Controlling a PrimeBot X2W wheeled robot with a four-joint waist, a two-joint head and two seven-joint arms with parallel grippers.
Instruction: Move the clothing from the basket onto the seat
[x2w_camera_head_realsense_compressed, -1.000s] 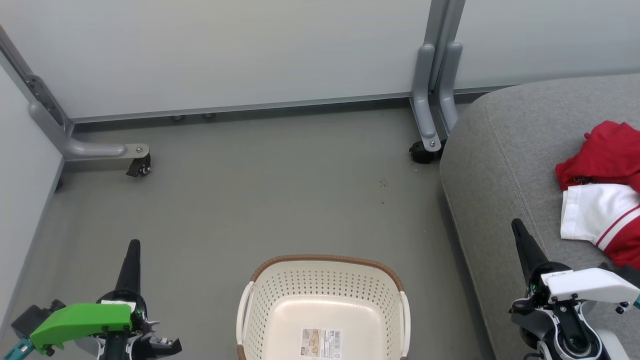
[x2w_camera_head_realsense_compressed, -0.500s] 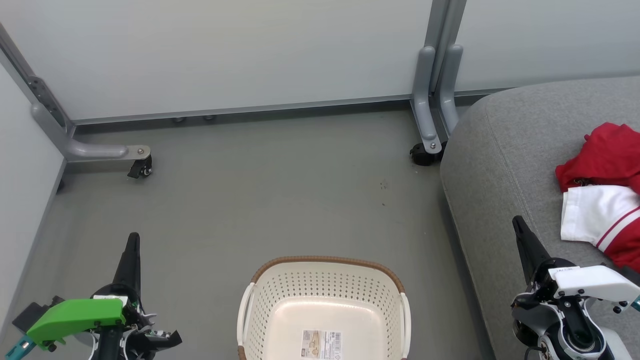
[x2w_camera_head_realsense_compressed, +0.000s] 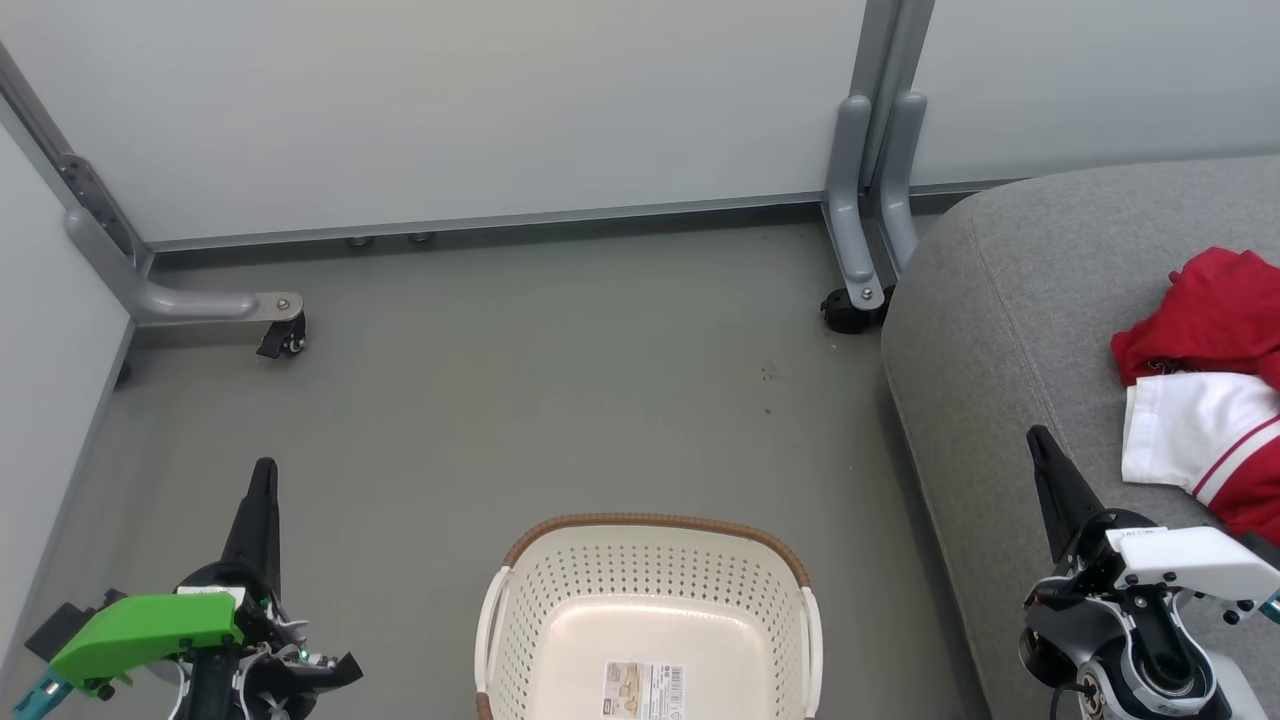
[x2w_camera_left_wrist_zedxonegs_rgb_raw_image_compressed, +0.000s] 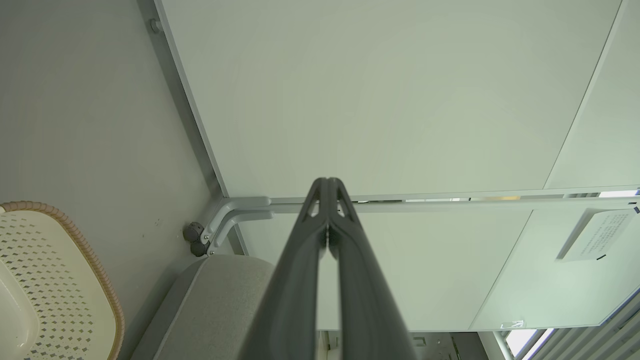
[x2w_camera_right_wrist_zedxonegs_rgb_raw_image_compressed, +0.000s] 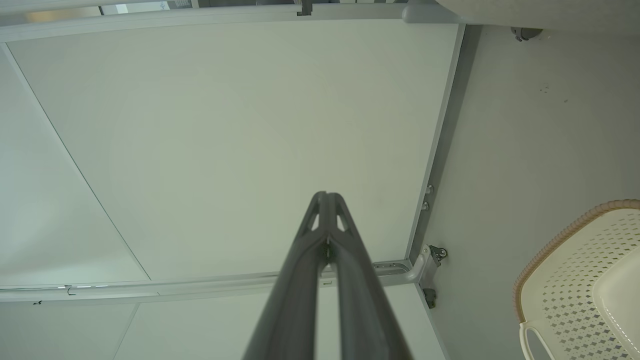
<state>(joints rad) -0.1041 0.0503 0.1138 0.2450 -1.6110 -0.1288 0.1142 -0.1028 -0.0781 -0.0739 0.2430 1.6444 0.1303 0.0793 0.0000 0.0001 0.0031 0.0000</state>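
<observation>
The red and white clothing (x2w_camera_head_realsense_compressed: 1205, 385) lies on the grey seat (x2w_camera_head_realsense_compressed: 1010, 300) at the right edge of the head view. On the floor at bottom centre stands the cream basket (x2w_camera_head_realsense_compressed: 648, 620) with its brown rim, holding nothing but a label on its bottom; it also appears as the basket (x2w_camera_left_wrist_zedxonegs_rgb_raw_image_compressed: 45, 280) and the basket (x2w_camera_right_wrist_zedxonegs_rgb_raw_image_compressed: 585, 280) in the wrist views. My left gripper (x2w_camera_head_realsense_compressed: 264, 470) is shut, left of the basket, fingers pointing up the view. Over the seat's front edge my right gripper (x2w_camera_head_realsense_compressed: 1036, 437) is shut with nothing in it. Both pairs of fingertips (x2w_camera_left_wrist_zedxonegs_rgb_raw_image_compressed: 327, 182) (x2w_camera_right_wrist_zedxonegs_rgb_raw_image_compressed: 325, 196) are pressed together.
Pale partition panels (x2w_camera_head_realsense_compressed: 450, 100) stand behind on grey metal legs with castors (x2w_camera_head_realsense_compressed: 282, 342) (x2w_camera_head_realsense_compressed: 845, 308). Grey floor (x2w_camera_head_realsense_compressed: 560, 380) spreads between the panels and the basket. A corner of the seat (x2w_camera_left_wrist_zedxonegs_rgb_raw_image_compressed: 220, 300) shows in the left wrist view.
The whole head view has shifted slightly, so the camera moved. Both grippers stay shut, with their bodies a little higher in the picture. Basket and clothing lie as before.
</observation>
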